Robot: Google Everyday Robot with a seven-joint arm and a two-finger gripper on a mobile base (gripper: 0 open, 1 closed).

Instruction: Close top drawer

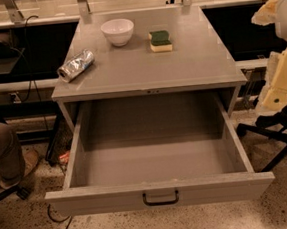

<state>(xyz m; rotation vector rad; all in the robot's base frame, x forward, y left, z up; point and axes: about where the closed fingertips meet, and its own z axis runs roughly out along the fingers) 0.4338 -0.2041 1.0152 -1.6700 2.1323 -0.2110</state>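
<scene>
The top drawer [160,195] is a big grey metal drawer, pulled far out of the grey cabinet [149,66] toward me. Its deep tray is empty. Its broad flat front panel faces down-front and carries one small black bar handle [161,199] at its middle. My gripper [277,92] shows as pale cream parts at the right edge of the view. It hangs beside the cabinet's right front corner, above and to the right of the drawer's right wall, and touches nothing.
On the cabinet top stand a white bowl [117,31], a green and yellow sponge [160,40] and a crumpled silver can [76,65]. A black office chair base [281,134] stands at the right. A person's leg and shoe [4,154] are at the left.
</scene>
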